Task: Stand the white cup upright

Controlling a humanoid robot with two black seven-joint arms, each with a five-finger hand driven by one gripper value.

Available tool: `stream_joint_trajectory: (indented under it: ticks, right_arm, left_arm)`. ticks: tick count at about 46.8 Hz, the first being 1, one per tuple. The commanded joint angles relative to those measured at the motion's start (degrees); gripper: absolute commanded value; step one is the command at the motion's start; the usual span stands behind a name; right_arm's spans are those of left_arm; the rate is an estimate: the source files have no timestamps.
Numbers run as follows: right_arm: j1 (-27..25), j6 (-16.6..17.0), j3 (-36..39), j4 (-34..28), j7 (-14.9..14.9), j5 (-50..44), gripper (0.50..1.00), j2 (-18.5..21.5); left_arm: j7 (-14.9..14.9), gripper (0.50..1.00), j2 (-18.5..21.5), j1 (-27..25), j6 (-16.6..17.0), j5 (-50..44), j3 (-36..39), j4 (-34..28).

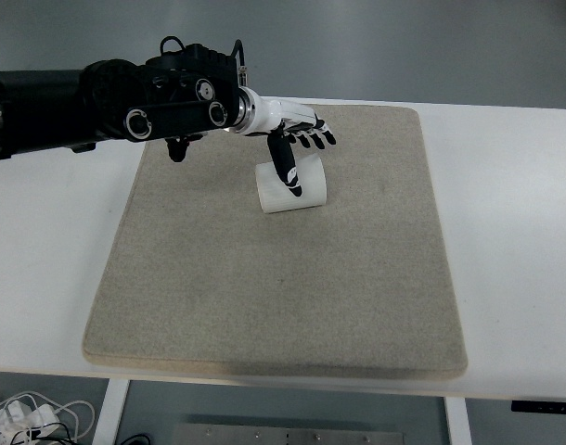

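A white table (515, 241) carries a square, coarse beige mat (274, 278) with rounded corners. Toward the mat's far middle a ribbed white cup (306, 190) lies on its side, a short cylinder. Over it hangs the left hand (292, 139), fingers spread and grasping nothing, its thumb (287, 171) angled down across the cup's upper face. Nothing else crowds the cup.

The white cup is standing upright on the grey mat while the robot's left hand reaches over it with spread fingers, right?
Not quite. The head view shows the white cup lying on its side on the grey mat, not upright. The rest holds: the left hand reaches over it with fingers spread.
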Motion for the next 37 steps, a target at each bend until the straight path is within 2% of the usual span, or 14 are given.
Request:
stream_joint_trajectory:
  ticks: [1,6,31,37]
  right_arm:
    - [0.00,0.00,0.00,0.00,0.00,0.00,0.952,0.00]
    - [0.00,0.00,0.00,0.00,0.00,0.00,0.952,0.00]
    - [0.00,0.00,0.00,0.00,0.00,0.00,0.952,0.00]
    - [0.00,0.00,0.00,0.00,0.00,0.00,0.952,0.00]
  left_arm:
    - [1.39,0.941,-0.98,-0.36,0.08,0.00,0.35,0.78]
    - [2.98,0.941,-1.68,-0.54,0.17,-0.09,0.44,1.84]
    - [5.53,0.947,-1.77,-0.45,0.52,-0.88,2.29,0.78]
    - [6.05,0.947,-1.86,-0.01,1.48,-1.06,2.20,0.78]
